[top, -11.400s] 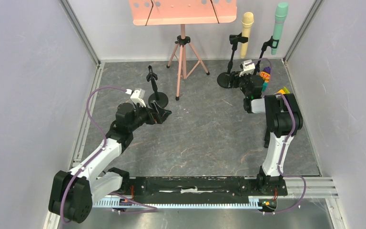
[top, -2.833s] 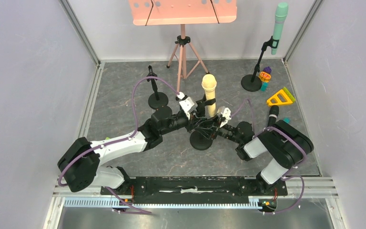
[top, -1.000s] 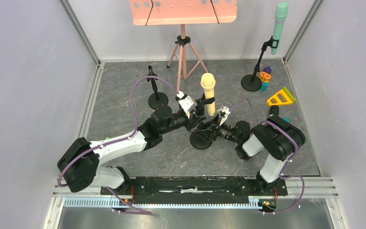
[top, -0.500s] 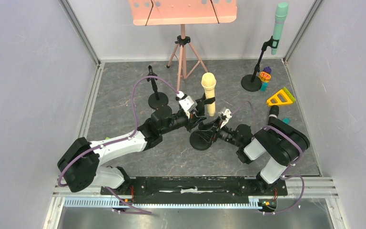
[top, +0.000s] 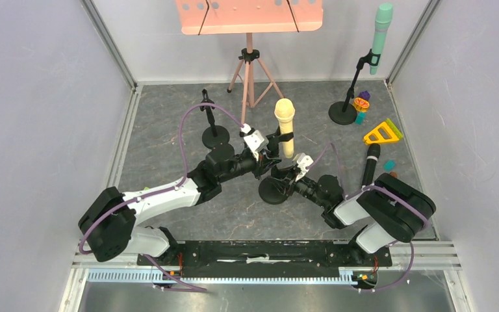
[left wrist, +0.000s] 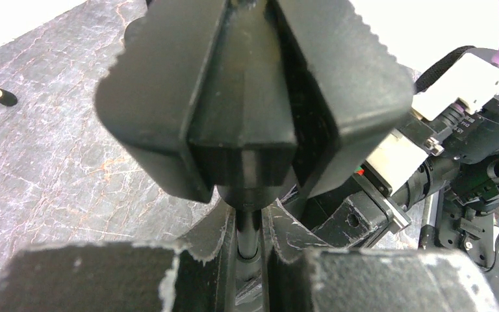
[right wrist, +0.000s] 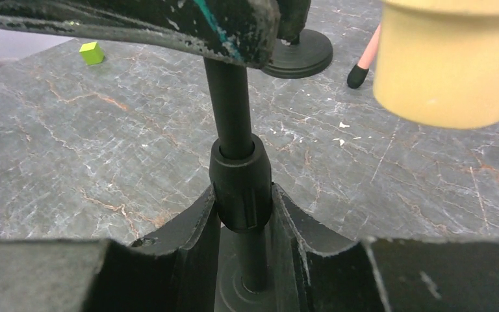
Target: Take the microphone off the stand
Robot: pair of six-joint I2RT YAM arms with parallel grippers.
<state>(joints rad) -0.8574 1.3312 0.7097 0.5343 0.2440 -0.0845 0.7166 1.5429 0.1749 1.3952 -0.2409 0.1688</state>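
The left gripper (top: 268, 161) is clamped tight on the thin pole of the stand (top: 271, 191), just under the clip. The right gripper (right wrist: 243, 211) presses its jaws against both sides of the black collar (right wrist: 240, 185) lower on that pole. The yellow microphone (top: 284, 122) sits upright in the clip, at the centre of the top view, above the grey surface (top: 169, 130).

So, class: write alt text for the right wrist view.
The right end effector pinches the black stand pole at its collar. The base of the yellow microphone fills the upper right; a green cube lies on the grey marbled floor.
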